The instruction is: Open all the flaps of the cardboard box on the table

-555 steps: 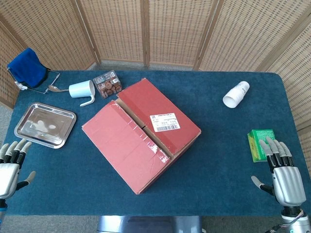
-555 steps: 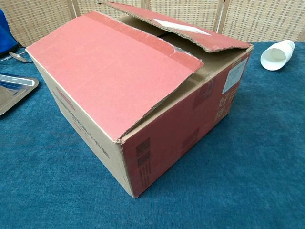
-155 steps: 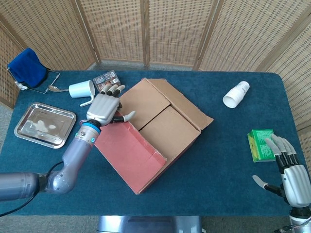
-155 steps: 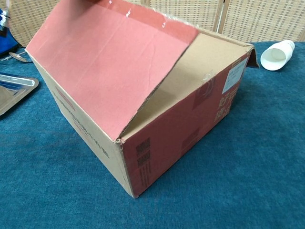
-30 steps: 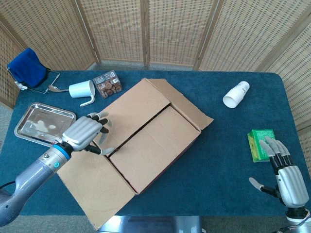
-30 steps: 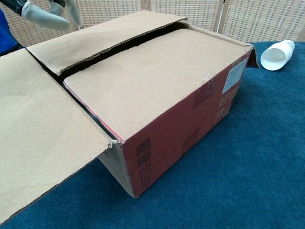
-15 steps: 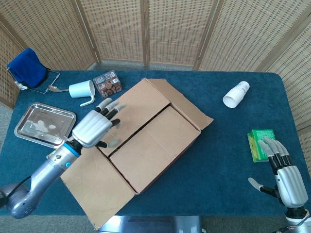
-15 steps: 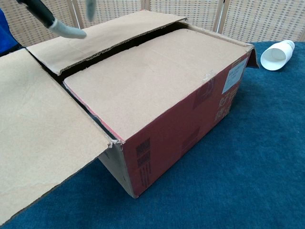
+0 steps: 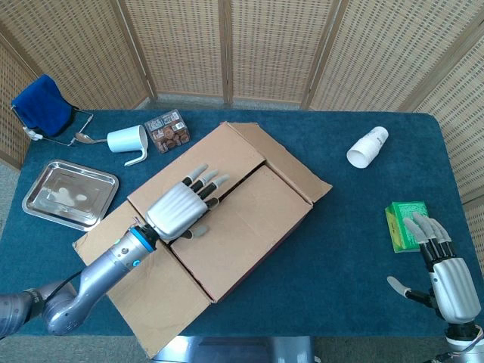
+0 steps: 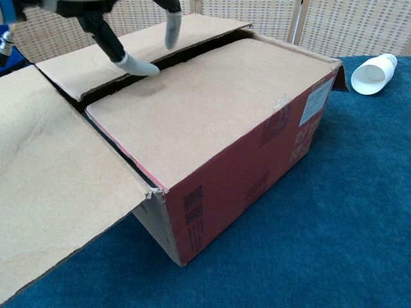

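The cardboard box [image 9: 249, 219] [image 10: 257, 154] sits mid-table. Its two outer flaps are folded out: one lies flat toward the near left [image 9: 144, 287] [image 10: 51, 192], the other hangs off the far right side [image 9: 291, 162]. The two inner flaps [image 9: 234, 227] [image 10: 199, 102] still lie flat over the opening, with a dark seam between them. My left hand [image 9: 181, 208] [image 10: 122, 25] hovers over that seam, fingers spread, holding nothing. My right hand [image 9: 446, 280] hovers open above the table's near right corner, beside a green packet.
A steel tray [image 9: 70, 193], a white mug [image 9: 127, 140], a spoon, a small printed box [image 9: 166, 130] and a blue cloth [image 9: 41, 102] lie at the far left. A white cup [image 9: 367, 146] [image 10: 372, 72] lies on its side at the far right. The green packet [image 9: 404, 224] sits near the right edge.
My left hand has moved right from beside the steel tray to above the seam between the inner flaps. The right hand has stayed put.
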Robot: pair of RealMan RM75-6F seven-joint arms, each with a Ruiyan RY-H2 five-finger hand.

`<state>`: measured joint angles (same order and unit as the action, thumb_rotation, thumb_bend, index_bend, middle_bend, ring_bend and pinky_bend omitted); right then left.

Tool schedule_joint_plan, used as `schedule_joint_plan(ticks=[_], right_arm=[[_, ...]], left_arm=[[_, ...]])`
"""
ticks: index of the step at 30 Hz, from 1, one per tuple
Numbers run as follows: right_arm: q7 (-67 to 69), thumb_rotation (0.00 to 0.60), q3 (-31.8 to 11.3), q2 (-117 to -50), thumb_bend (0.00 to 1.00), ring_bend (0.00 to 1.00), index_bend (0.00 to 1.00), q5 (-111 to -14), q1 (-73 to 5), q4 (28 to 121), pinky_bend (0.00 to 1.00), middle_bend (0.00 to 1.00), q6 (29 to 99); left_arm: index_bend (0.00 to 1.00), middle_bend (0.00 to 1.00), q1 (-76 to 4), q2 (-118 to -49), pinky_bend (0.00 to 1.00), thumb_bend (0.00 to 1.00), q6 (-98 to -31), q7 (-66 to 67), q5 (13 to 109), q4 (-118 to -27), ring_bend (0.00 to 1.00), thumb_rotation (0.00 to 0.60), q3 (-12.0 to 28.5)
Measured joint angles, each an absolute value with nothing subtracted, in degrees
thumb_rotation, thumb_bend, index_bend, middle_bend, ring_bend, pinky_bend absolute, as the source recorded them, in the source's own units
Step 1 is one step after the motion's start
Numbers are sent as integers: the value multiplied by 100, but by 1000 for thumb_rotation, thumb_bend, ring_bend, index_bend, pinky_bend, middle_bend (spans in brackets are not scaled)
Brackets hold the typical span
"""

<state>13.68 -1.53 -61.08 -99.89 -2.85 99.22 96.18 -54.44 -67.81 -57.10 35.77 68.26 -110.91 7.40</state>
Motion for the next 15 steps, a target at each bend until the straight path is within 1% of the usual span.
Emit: schedule_joint_plan(ticks=[3,10,15], right_arm=[[1384,600,-149,-6102,56,0,0,-9990,-285,9922,0,0,9615],[1493,600,-163,-6074,56,0,0,-9960,-280,9917,0,0,9640],[1596,600,-174,-6046,57,0,0,-9938,-283,9905,0,0,9648]], left_arm=[[427,0,-5562,-6944,42,0,-5626,3878,6661,-11051,0,493,747],[433,0,-5870,-7327,34,0,-5514,4635,6264,-10906,0,539,754],[435,0,-6035,-7464,34,0,-5553,5124,5978,-10847,0,547,734]])
